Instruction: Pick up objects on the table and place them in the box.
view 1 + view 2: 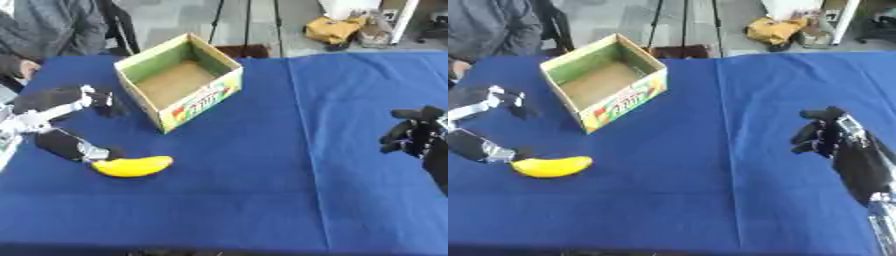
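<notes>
one banana (pixel 132 166), one open box (pixel 179 80), left robot hand (pixel 61 120) spread beside banana

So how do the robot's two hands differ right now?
The left hand is spread open beside the banana, its fingers reaching toward the fruit's near end; the right hand hangs over bare blue table, far from the banana and the box. The left hand's fingers are apart, while the right hand's fingers are curled and hold nothing. Both are mostly black with silver parts.

Blue-clothed table (pixel 262 200) with banana (pixel 132 166), box (pixel 179 80)
</notes>
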Controlling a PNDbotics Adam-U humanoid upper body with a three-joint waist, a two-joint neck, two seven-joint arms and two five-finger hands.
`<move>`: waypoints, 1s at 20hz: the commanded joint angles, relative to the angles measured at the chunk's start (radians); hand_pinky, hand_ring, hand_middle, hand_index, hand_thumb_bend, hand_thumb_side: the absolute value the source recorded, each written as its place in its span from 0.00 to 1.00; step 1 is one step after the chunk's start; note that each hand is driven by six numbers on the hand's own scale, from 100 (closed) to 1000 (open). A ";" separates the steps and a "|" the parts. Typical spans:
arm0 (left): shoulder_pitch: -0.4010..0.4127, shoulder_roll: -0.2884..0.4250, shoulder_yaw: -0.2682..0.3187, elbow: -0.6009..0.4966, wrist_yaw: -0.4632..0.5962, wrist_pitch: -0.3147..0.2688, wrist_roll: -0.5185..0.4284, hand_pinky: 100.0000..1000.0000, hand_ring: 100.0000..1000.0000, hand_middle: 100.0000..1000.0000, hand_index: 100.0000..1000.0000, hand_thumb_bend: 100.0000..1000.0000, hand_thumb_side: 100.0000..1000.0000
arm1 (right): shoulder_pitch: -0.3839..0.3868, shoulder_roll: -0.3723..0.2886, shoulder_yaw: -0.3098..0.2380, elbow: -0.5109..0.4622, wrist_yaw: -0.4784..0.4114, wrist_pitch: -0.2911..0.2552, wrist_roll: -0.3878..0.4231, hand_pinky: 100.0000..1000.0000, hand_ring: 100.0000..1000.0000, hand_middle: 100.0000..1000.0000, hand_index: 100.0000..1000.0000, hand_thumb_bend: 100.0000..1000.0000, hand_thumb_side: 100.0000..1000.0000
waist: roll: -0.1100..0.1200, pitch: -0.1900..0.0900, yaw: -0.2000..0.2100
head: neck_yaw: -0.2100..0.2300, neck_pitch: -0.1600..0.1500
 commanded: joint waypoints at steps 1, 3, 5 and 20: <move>-0.018 0.030 -0.017 0.023 -0.076 0.001 -0.010 0.60 0.58 0.62 0.74 0.55 0.54 | -0.006 -0.016 -0.002 -0.019 0.000 -0.002 0.004 0.54 0.57 0.47 0.76 0.00 0.86 | 0.000 -0.011 -0.003 | 0.003 0.005; -0.023 0.022 -0.031 0.049 -0.121 0.004 -0.005 0.60 0.58 0.61 0.74 0.56 0.54 | -0.007 -0.016 -0.001 -0.019 0.000 -0.002 0.004 0.54 0.57 0.47 0.76 0.00 0.86 | -0.001 -0.010 -0.004 | 0.004 0.005; -0.028 0.015 -0.044 0.074 -0.155 0.001 -0.003 0.59 0.57 0.60 0.74 0.56 0.55 | -0.007 -0.015 -0.001 -0.019 0.000 -0.002 0.004 0.54 0.57 0.47 0.76 0.00 0.86 | -0.001 -0.010 -0.005 | 0.004 0.005; -0.071 -0.017 -0.092 0.182 -0.233 -0.035 -0.043 0.58 0.57 0.59 0.73 0.60 0.57 | -0.008 -0.012 0.001 -0.018 0.000 -0.001 0.006 0.54 0.57 0.47 0.76 0.00 0.87 | 0.001 -0.009 -0.011 | 0.009 0.005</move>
